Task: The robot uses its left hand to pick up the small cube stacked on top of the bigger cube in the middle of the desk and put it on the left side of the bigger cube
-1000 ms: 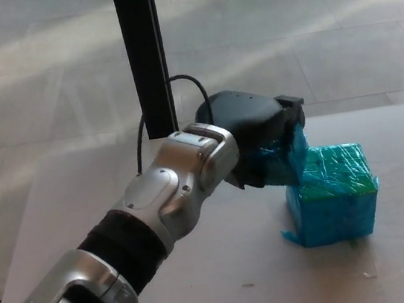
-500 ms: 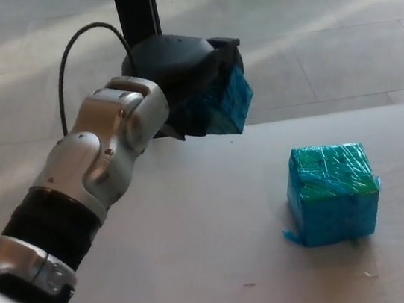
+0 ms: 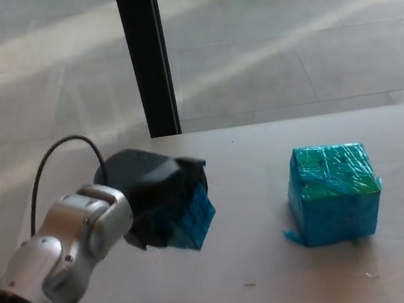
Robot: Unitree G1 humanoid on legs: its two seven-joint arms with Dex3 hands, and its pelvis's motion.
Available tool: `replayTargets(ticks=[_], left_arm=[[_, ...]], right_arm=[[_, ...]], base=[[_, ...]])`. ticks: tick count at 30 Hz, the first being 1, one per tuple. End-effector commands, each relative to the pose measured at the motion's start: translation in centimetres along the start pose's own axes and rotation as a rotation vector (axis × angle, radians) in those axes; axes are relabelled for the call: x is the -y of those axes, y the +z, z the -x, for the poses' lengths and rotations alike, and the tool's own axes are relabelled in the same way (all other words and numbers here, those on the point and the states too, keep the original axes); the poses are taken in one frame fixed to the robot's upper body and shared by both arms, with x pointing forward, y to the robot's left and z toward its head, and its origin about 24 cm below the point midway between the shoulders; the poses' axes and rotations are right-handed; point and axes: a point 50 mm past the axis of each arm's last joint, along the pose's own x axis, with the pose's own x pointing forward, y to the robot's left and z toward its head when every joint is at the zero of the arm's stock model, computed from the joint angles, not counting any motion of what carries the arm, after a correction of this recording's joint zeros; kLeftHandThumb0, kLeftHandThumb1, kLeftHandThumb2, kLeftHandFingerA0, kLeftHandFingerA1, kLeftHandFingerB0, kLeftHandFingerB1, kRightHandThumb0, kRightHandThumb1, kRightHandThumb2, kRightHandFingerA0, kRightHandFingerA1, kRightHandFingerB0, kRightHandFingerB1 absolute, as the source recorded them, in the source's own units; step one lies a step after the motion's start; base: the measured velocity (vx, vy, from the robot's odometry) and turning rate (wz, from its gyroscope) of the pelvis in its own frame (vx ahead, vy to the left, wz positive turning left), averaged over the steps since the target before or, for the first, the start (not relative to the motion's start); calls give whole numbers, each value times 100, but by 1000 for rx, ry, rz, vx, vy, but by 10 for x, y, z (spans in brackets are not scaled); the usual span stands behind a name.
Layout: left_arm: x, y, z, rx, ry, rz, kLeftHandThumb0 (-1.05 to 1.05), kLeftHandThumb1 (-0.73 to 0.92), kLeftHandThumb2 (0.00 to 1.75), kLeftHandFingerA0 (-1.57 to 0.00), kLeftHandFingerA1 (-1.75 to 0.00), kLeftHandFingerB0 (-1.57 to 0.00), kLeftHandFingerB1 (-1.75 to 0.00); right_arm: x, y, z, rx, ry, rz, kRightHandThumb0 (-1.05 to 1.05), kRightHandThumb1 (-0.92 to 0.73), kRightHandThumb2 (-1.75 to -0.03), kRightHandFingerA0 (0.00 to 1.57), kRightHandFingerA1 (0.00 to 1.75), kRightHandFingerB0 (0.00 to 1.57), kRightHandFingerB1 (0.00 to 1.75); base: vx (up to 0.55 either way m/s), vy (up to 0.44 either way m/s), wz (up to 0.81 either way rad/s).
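Here the left hand grips the small cube, the bigger cube well apart.

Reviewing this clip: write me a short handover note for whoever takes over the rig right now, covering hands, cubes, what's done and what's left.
Left hand: shut on the small blue tape-wrapped cube, low over the desk to the left of the bigger cube.
Right hand: not in view.
Bigger blue-and-green tape-wrapped cube: standing on the desk, right of centre, its top bare.
Done: small cube is off the bigger cube and carried to its left side.
Left: set it down on the desk, open the hand, withdraw. Whether the cube already touches the desk cannot be told.
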Motion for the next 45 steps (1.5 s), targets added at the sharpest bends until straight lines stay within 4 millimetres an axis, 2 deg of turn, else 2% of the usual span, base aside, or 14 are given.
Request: replayTargets(ticks=[1, 8, 10, 17, 18, 19, 20, 21, 23, 30, 31, 41, 43, 45], left_arm=[[21, 7, 4, 18, -61, -60, -11, 53, 95, -85, -172, -67, -136], [22, 17, -4, 22, -74, -66, -16, 56, 91, -77, -175, -67, -150], [20, 20, -6, 20, -96, -147, -19, 62, 83, -75, -165, -68, -117], [19, 21, -7, 22, -129, -323, -22, 58, 75, -82, -148, -77, -91], [18, 21, -6, -10, -136, -403, -32, 53, 67, -54, -99, -60, -62], [18, 21, -6, -24, -138, -433, -32, 53, 67, -54, -99, -60, -62], [15, 21, -6, -61, -190, -455, -38, 21, 86, -9, -57, 0, -50], [11, 21, -6, -99, -248, -443, -73, 41, 87, 0, -32, -8, -15], [9, 20, -6, -124, -292, -363, -94, 36, 78, 0, 0, 0, -1], [1, 18, -6, -160, -347, -200, -105, 55, 57, 0, 0, 0, 0], [-3, 17, -5, -164, -355, -134, -94, 54, 100, 0, -9, 0, 0], [-27, -15, 14, -207, -250, 183, -100, 54, 100, 0, -10, 0, 0], [-32, -31, 24, -226, -197, 306, -102, 56, 64, 0, 0, 0, 0], [-32, -51, 38, -254, -113, 392, -94, 50, 99, 0, -17, 0, 0]], right_arm=[[15, 3, 4, 16, -58, 18, -38, -19, -106, 93, 92, 75, 74], [15, 5, 3, 17, -60, 9, -39, -23, -101, 98, 98, 73, 80], [15, 6, 3, 17, -59, 19, -42, -20, -103, 94, 94, 72, 74], [15, 5, 2, 19, -62, -6, -39, -22, -101, 93, 95, 73, 81], [15, 6, 2, 18, -64, -6, -38, -18, -99, 96, 98, 72, 79], [15, 6, 2, 19, -64, -4, -38, -18, -99, 96, 98, 72, 79], [15, 6, 2, 20, -67, 6, -39, -20, -99, 95, 97, 73, 81], [15, 7, 2, 22, -69, 11, -39, -19, -99, 96, 98, 74, 82], [15, 6, 2, 17, -69, 16, -40, -19, -100, 96, 104, 69, 79], [15, 6, 3, 27, -70, 15, -43, -20, -99, 100, 113, 68, 79], [15, 7, 3, 23, -68, 43, -48, -22, -98, 95, 111, 66, 79], [13, 3, 4, 25, -68, -5, -50, -23, -88, 83, 110, 64, 77], [14, 1, 4, 23, -70, 4, -51, -23, -86, 82, 109, 64, 77], [14, 1, 4, 20, -77, 3, -51, -23, -84, 85, 111, 65, 77]], base=[[0, 0, 0], [0, 0, 0], [0, 0, 0], [0, 0, 0], [0, 0, 0], [0, 0, 0], [0, 0, 0], [0, 0, 0], [0, 0, 0], [0, 0, 0], [0, 0, 0], [0, 0, 0], [0, 0, 0], [0, 0, 0]])
